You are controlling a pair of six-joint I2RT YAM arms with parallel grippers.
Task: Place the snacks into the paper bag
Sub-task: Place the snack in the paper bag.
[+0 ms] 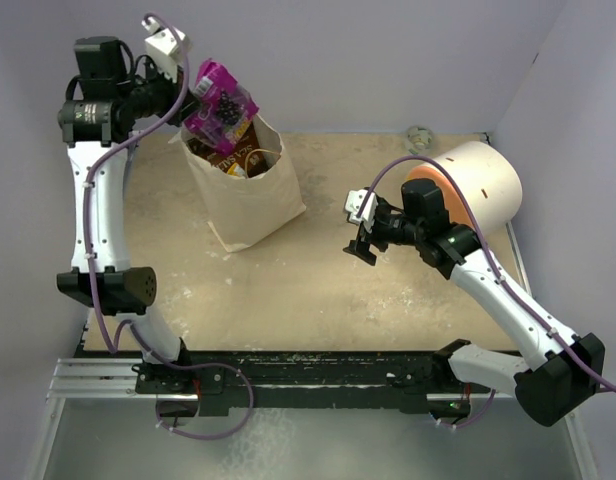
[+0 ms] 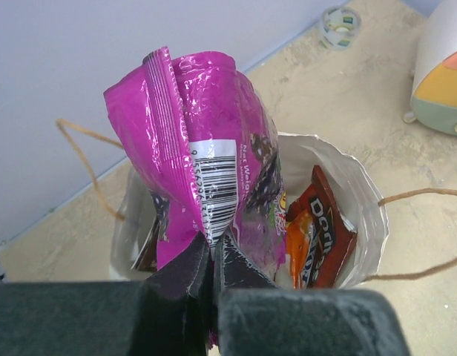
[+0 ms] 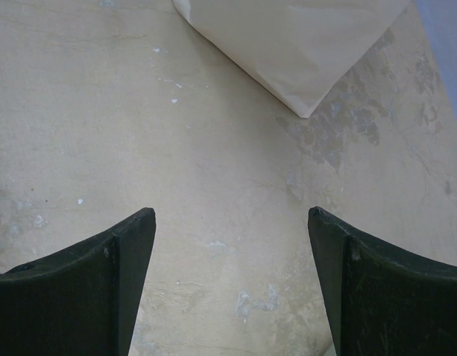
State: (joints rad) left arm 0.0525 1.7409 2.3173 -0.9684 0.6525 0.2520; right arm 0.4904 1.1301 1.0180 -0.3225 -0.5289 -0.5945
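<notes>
My left pincer (image 2: pixel 212 259) pinches the purple packet (image 2: pixel 206 148) above the paper bag (image 2: pixel 366 196); my right pincer (image 3: pixel 230 215) gapes wide, holding nothing, over the table (image 3: pixel 214 133).

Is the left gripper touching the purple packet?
Touching. The left wrist view shows the left gripper pinching the purple packet at its lower edge.
</notes>
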